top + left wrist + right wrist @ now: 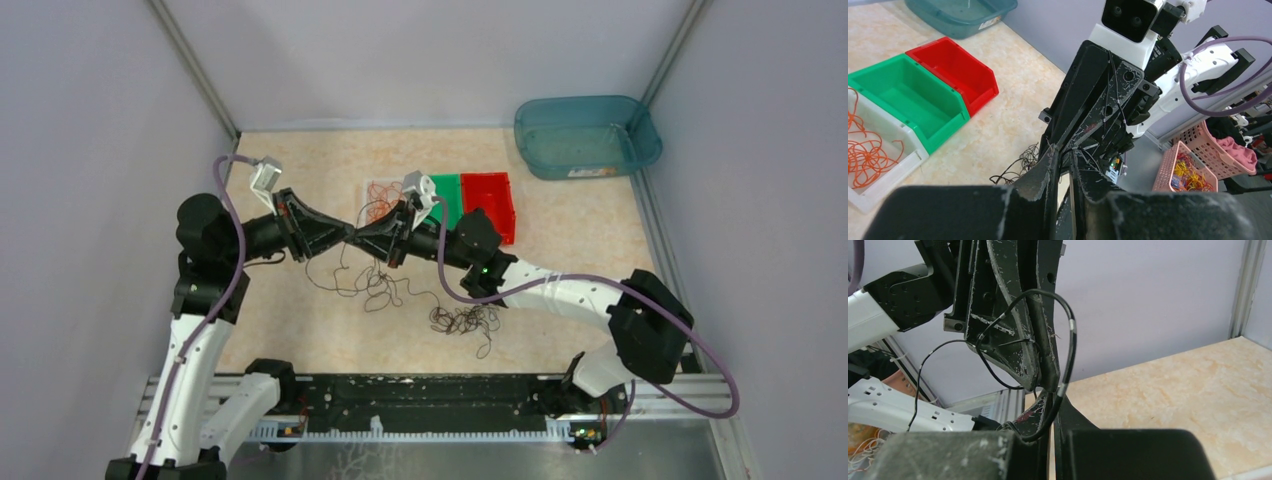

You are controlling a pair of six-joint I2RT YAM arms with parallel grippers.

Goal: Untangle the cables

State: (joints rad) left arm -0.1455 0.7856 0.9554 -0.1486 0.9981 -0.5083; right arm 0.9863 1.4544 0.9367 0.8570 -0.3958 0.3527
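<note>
Both arms are up off the surface (300,330), tips meeting nose to nose over the middle. The right gripper (1052,407) is clamped tight, and a dark cable (1070,340) runs into its tips, so I'd say it has that one pinched. From there the strand loops up around the left one's fingers. The left gripper (1062,157) is parted just a crack. A strand crosses its tips, but I can't tell if it's got any real bite on it.

My guess at why they're held like this: one strand is lifted clear so it can be drawn out of the tangle (465,320), which sits on the surface just in front of the arms. More dark loops trail down from the tips.

As for the containers, the white bin (895,172) has loose orange cables (868,160) in it, so that looks like the sorted pile. The green bin (945,125) touching it and the red bin (980,85) beside that show nothing inside. The teal tub (545,150) is off in the far right corner and looks bare too.
</note>
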